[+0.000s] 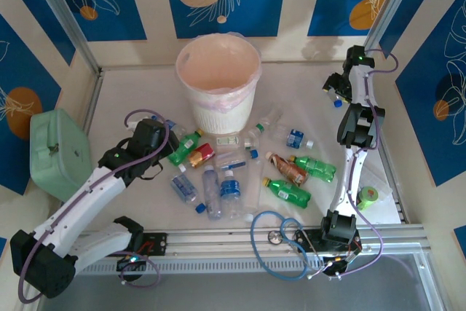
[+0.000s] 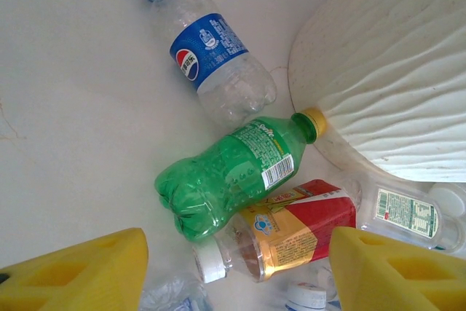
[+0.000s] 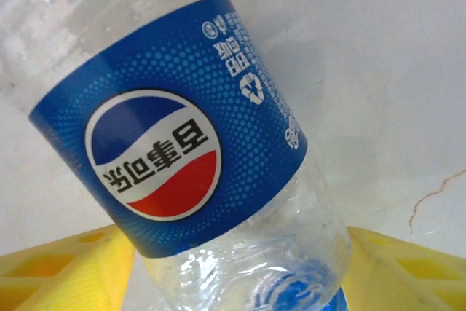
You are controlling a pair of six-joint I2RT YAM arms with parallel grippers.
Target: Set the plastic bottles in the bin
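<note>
The whitish bin (image 1: 218,81) with its pink liner stands at the back middle of the table. My right gripper (image 1: 333,89) hangs over the far right, closing on a clear bottle with a blue label (image 3: 189,165) between its yellow fingers (image 3: 65,267); the blue cap (image 1: 337,103) points down. My left gripper (image 2: 240,274) is open, well above the bottles left of the bin. A red-labelled bottle (image 2: 291,227) lies below its fingers, untouched. A green bottle (image 2: 229,172) and a blue-labelled one (image 2: 207,52) lie just beyond, against the bin's wall (image 2: 393,85).
Several more bottles lie scattered in front of the bin, clear ones (image 1: 230,187) in the middle and green ones (image 1: 314,167) to the right. A mint-green case (image 1: 58,151) sits at the left edge. A green tape roll (image 1: 369,195) and cable loops (image 1: 280,231) lie near the front right.
</note>
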